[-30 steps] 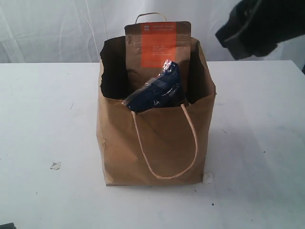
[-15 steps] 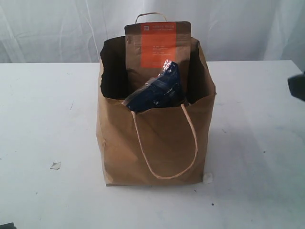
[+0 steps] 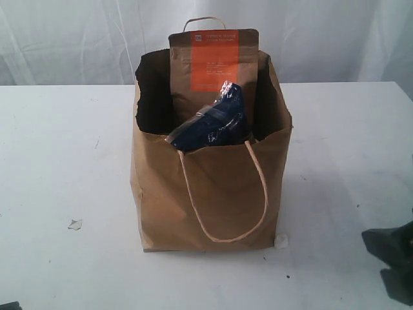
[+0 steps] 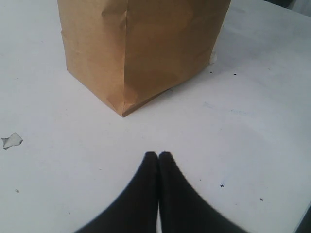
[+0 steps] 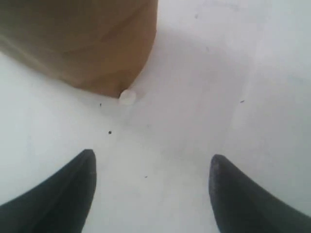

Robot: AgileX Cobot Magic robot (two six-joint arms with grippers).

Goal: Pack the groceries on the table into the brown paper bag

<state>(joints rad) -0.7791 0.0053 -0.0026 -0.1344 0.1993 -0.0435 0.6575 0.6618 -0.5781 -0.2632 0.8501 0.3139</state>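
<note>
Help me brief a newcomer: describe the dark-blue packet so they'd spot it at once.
A brown paper bag stands on the white table. The packet pokes from its open top, leaning on the front rim. It is crinkly and dark blue, unlike the taller brown pouch with an orange label behind it.

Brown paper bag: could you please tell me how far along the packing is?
Done: brown pouch and noodle packet sit in the brown paper bag; no groceries show on the table. In hand: nothing; left gripper shut, right gripper open, both empty. Left: probably nothing, though the bag's depths are hidden.
</note>
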